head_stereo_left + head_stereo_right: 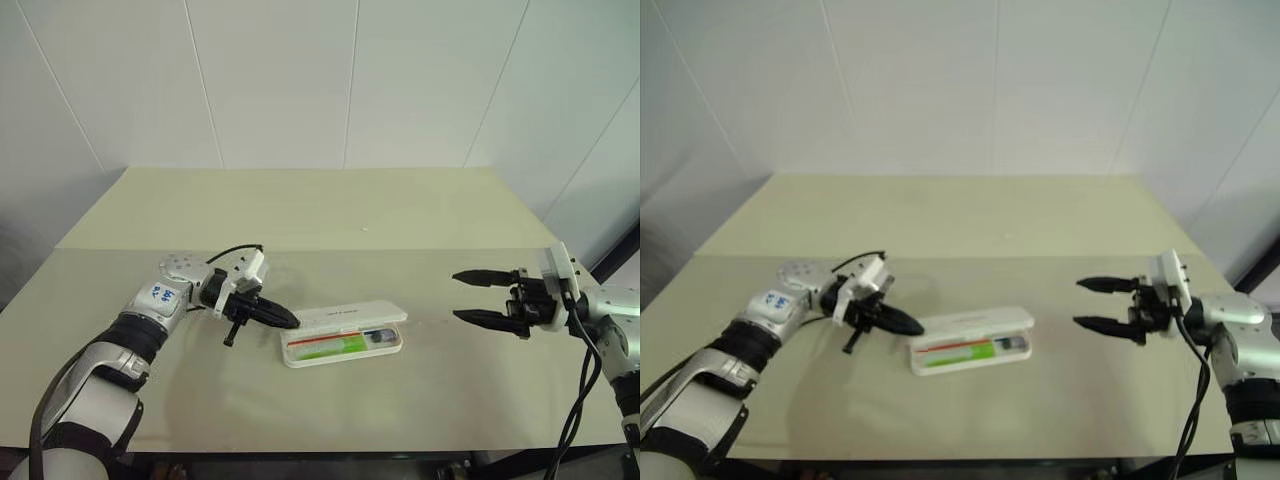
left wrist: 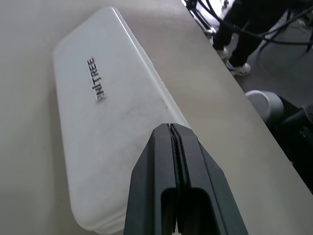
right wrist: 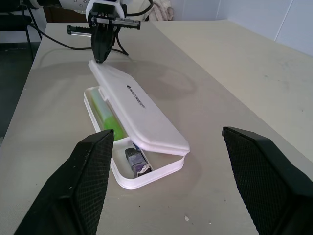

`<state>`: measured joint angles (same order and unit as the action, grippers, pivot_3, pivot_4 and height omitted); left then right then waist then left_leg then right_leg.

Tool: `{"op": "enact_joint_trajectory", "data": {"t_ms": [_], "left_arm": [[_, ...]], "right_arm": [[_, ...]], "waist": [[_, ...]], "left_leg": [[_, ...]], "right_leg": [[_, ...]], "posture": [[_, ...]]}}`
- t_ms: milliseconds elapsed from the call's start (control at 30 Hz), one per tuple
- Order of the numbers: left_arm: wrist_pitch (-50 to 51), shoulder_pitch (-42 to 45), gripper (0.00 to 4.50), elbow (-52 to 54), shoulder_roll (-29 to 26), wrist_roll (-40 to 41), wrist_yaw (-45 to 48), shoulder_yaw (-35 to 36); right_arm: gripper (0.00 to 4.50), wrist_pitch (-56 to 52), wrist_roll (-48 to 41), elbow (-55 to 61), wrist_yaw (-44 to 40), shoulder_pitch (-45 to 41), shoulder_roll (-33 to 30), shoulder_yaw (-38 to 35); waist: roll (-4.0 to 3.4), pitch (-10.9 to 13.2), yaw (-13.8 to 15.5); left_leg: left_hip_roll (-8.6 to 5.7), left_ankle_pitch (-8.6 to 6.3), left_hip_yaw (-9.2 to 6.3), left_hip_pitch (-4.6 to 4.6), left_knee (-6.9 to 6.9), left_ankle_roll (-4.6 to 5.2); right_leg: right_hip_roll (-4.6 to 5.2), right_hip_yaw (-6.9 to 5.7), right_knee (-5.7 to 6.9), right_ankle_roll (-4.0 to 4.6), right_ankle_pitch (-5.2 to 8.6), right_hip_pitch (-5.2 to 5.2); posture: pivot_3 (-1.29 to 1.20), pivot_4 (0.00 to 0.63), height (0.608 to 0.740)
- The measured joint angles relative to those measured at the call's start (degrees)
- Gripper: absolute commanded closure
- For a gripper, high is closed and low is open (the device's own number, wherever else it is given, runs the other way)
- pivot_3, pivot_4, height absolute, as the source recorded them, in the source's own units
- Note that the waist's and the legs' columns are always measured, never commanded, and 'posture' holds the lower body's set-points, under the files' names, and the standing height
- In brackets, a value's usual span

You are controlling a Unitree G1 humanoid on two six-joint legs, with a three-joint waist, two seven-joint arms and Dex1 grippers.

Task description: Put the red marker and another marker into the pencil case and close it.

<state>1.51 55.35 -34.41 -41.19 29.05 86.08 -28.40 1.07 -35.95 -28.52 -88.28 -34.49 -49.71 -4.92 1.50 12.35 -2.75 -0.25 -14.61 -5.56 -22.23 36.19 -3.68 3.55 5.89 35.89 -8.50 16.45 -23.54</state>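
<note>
Your left pincer [image 1: 285, 321] is pinched shut with nothing in it, tips right at the near end of the pencil case [image 1: 345, 333]. Lid's half down, green highlighter [image 1: 330, 347] and red marker [image 1: 310, 343] inside. Right pincer [image 1: 462, 297] gapes wide, well off the case's far end.

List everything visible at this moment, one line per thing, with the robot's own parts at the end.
pencil case: one, white, middle of the table, lid half lowered over the tray, not yet shut
red marker: one, red, lying in the tray along its far edge
green highlighter: one, lime green, in the tray beside the red marker
small dark object: one, dark grey, at the tray end nearer the right gripper
table: one, pale beige, under everything
left gripper: one, black, jaws shut, tip at the lid's end
right gripper: one, black, jaws open, off to the case's right, apart from it
</note>
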Motion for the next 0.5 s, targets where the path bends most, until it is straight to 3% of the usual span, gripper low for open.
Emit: {"op": "enact_joint_trajectory", "data": {"t_ms": [200, 500], "left_arm": [[-7.3, -0.1, 4.49, -0.5, -0.4, -2.3, 0.0, -6.6], [-19.1, 3.0, 4.49, -8.6, 4.4, -9.5, 0.0, -6.3]], "right_arm": [[0.00, 0.0, -0.2, 0.1, 0.0, 0.2, 0.0, 0.0], [0.00, 0.0, -0.6, 0.2, 0.0, 0.2, 0.0, 0.0]], "waist": [[0.00, 0.0, -0.1], [-0.01, 0.0, 0.1]], "left_leg": [[0.00, 0.00, 0.00, -0.02, -0.02, 0.00], [-0.02, 0.01, 0.01, 0.03, 0.08, 0.02]], "right_leg": [[0.00, 0.00, -0.04, 0.01, 0.01, 0.00], [0.01, 0.02, -0.01, 0.01, 0.00, 0.08]], "posture": [[0.00, 0.150, 0.740], [0.00, 0.150, 0.740]]}}
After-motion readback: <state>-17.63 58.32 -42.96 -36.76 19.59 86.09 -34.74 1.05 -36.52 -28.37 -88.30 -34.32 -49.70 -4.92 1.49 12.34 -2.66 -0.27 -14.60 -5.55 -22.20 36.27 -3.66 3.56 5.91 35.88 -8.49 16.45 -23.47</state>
